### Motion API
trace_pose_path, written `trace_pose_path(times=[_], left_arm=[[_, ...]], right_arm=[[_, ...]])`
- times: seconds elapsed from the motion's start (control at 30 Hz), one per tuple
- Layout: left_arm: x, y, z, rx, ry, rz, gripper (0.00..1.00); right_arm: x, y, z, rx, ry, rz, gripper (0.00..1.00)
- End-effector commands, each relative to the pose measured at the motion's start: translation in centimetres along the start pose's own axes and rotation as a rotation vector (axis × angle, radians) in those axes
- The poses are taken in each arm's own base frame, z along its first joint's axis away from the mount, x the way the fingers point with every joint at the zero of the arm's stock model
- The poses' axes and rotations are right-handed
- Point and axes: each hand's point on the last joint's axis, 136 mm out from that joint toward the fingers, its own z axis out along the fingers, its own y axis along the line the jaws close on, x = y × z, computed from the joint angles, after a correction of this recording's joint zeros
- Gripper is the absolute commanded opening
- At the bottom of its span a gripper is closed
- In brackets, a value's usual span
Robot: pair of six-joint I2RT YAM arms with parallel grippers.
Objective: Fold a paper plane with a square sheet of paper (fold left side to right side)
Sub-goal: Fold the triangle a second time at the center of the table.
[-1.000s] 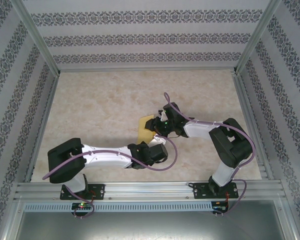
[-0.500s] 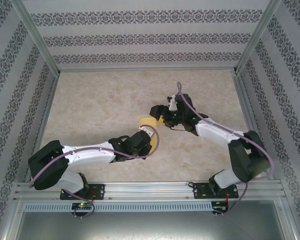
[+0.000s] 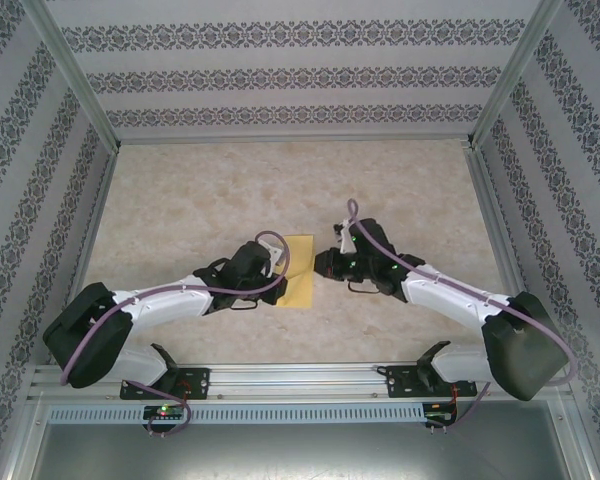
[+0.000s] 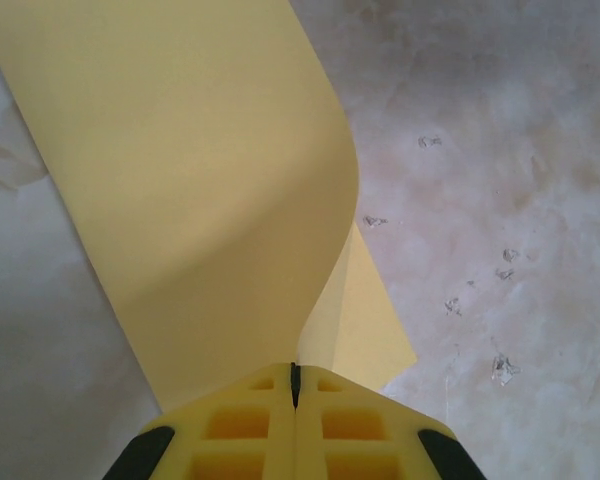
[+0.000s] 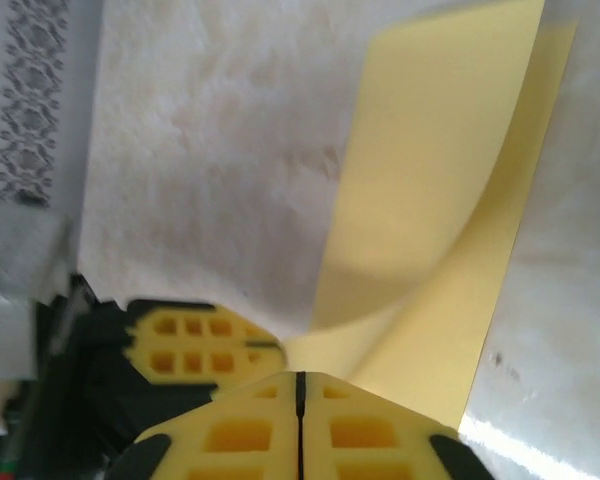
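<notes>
The square sheet of paper (image 3: 300,272) is plain yellow and lies near the middle of the table, bent over on itself into a tall narrow shape. In the left wrist view the paper (image 4: 210,180) arches up in a loose curl with a lower layer flat on the table beneath. My left gripper (image 3: 278,268) is at its left edge, and the fingertips (image 4: 295,372) are shut on the paper's edge. My right gripper (image 3: 320,266) is at the right edge, shut (image 5: 300,378) on nothing and clear of the paper (image 5: 430,230). The left gripper's yellow fingers (image 5: 195,345) sit close beside it.
The marbled tabletop (image 3: 200,200) is boxed in by patterned walls and metal frame rails (image 3: 90,240). Both arm bases stand on the near rail (image 3: 300,380). Small scuff marks (image 4: 500,370) dot the table to the right of the paper.
Both arms have moved apart, the left gripper shifting slightly left, the right one rising and moving right. The paper has gone from a raised curl to a narrower folded-over shape between them.
</notes>
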Motion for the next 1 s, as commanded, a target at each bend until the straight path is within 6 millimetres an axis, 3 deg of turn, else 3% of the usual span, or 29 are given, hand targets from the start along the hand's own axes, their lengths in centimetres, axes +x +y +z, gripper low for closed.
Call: trace_pose_path(times=[0.0, 0.17, 0.4, 0.97], left_arm=[[-0.6, 0.2, -0.3, 0.021, -0.011, 0.016, 0.00], [-1.0, 1.4, -0.8, -0.019, -0.014, 0.018, 0.00], [-0.8, 2.4, -0.7, -0.052, 0.028, 0.052, 0.00], [-1.4, 3.6, 1.0, -0.079, 0.075, 0.118, 0.00]], right_arm=[[1.7, -1.8, 1.5, 0.088, 0.025, -0.024, 0.00], [4.1, -3.3, 3.6, 0.163, 0.102, -0.041, 0.00], [6.0, -5.2, 4.9, 0.300, 0.208, -0.077, 0.00], [7.6, -6.9, 5.5, 0.387, 0.293, -0.090, 0.00]])
